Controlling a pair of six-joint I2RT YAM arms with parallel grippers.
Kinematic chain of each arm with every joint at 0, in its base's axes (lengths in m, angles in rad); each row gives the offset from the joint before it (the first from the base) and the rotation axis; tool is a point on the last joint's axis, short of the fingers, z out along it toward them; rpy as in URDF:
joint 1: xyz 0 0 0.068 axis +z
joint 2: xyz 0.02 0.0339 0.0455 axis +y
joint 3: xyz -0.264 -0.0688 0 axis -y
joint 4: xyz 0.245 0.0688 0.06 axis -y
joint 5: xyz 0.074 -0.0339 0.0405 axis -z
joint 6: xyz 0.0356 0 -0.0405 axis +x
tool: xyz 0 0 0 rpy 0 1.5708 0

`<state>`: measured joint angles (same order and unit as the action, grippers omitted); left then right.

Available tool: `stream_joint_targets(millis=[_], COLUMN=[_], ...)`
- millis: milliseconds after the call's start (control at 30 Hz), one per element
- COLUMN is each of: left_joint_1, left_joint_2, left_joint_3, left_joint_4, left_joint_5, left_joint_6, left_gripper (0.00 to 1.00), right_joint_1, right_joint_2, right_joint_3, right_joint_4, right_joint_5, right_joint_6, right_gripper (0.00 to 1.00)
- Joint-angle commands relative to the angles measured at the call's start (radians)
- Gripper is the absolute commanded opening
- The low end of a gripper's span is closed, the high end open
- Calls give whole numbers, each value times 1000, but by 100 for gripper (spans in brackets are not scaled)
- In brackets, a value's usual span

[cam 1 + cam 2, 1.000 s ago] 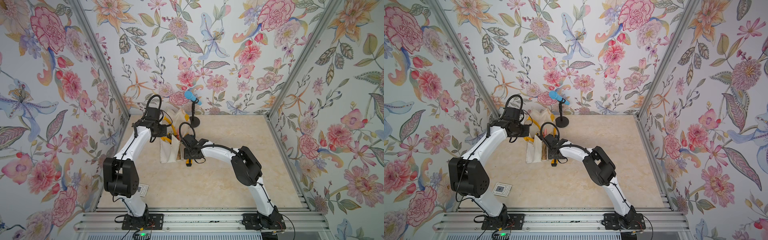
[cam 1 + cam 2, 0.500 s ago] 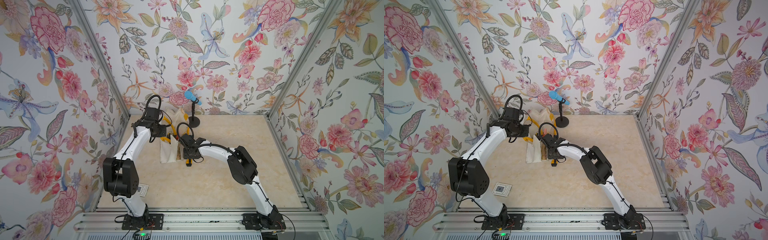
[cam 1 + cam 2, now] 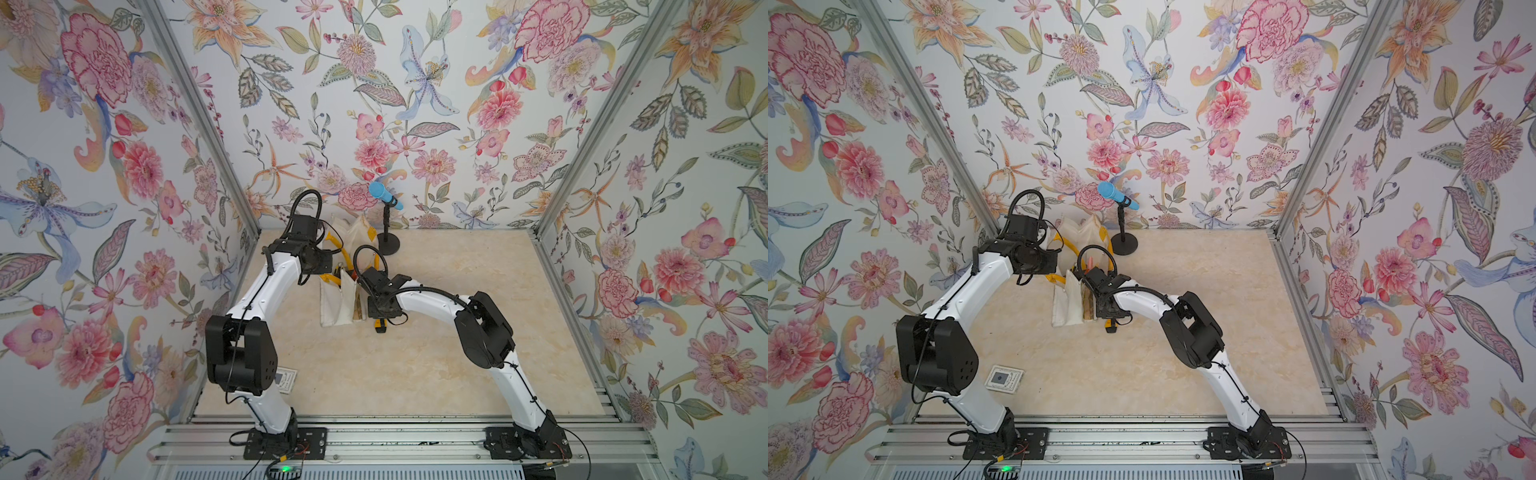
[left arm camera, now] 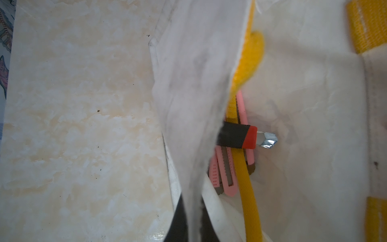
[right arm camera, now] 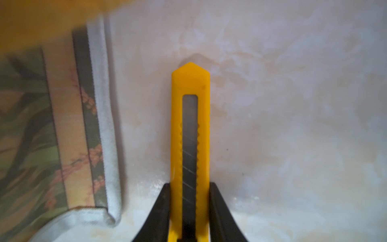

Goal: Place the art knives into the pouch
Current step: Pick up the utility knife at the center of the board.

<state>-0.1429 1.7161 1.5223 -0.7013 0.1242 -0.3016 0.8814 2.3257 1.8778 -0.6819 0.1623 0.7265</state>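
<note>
The yellow art knife (image 5: 190, 125) lies flat on the table beside the pouch (image 5: 103, 125), its blade drawn in. My right gripper (image 5: 190, 185) is shut on it, one black finger against each long side. In both top views the knife's end (image 3: 380, 327) (image 3: 1111, 328) sticks out from under the right wrist. The off-white pouch (image 3: 336, 303) (image 3: 1065, 305) is held open, showing its plain inside (image 5: 31, 136). My left gripper (image 4: 191, 201) is shut on the pouch's upper fabric edge (image 4: 194, 83) and holds it up.
Inside the pouch lie a pink knife (image 4: 225, 178) and, over a yellow handle, a black-and-red knife (image 4: 236, 138). A blue microphone (image 3: 384, 195) on a black stand is behind the pouch. A small card (image 3: 1005, 378) lies near the left arm's base.
The right gripper's jaws have closed in on the yellow art knife, and the right elbow has shifted a little. The left arm and the pouch have stayed put.
</note>
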Motion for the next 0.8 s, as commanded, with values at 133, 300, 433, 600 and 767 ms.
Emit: stream_joint_targets(millis=[133, 300, 433, 600, 767], left_joint_1=[13, 13, 12, 13, 9], left_joint_2=[-39, -42, -39, -35, -39], left_joint_3=[-30, -38, -40, -40, -48], left_joint_4=[2, 11, 17, 29, 31], left_joint_5=[6, 14, 21, 50, 55], left_joint_6=[29, 24, 19, 7, 4], left_gripper=[0, 0, 0, 0, 0], right_joint_1=[-14, -34, -48, -65, -78], right_joint_2=[-29, -130, -211, -309, -363], right_joint_3=[26, 36, 34, 5, 0], right_joint_4=[-41, -41, -42, -40, -41], right_joint_5=[49, 111, 160, 225, 297], right_joint_6=[-12, -38, -59, -76, -100], right_gripper=[22, 22, 23, 23, 23])
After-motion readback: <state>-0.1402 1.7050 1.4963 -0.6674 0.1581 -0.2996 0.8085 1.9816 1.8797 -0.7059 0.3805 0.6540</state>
